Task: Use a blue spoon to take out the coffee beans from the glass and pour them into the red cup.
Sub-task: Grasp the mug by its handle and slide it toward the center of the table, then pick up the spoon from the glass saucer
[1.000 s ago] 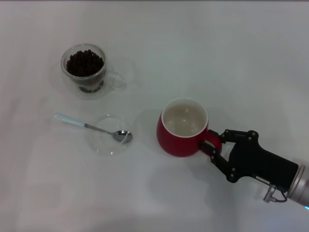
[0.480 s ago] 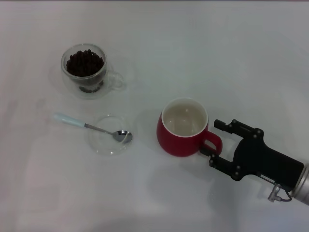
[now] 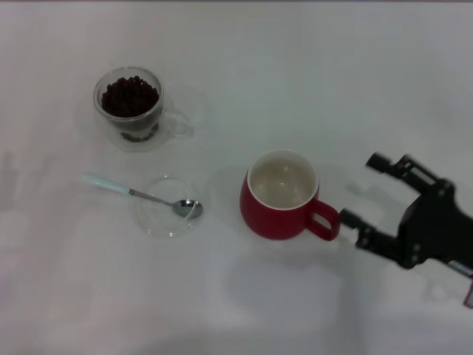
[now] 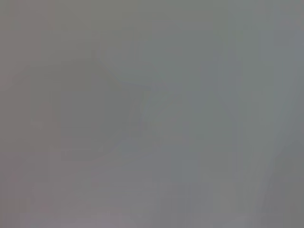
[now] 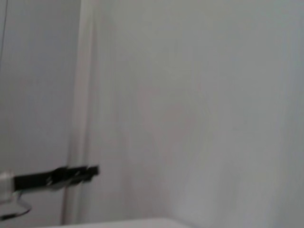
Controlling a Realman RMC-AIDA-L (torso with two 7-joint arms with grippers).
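Gaping right hand (image 3: 360, 190) beside red cup (image 3: 281, 194) (unlabelled).

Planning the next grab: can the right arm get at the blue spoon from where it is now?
Probably yes, with a long reach. The right gripper is open beside the red cup, which stands between it and the blue spoon resting on the glass dish. It would likely have to pass over or around the cup.

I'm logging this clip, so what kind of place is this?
Probably a lab or test bench staged as a coffee corner: a plain white table holding only a red cup, a glass of coffee beans, and a blue spoon on a glass dish.
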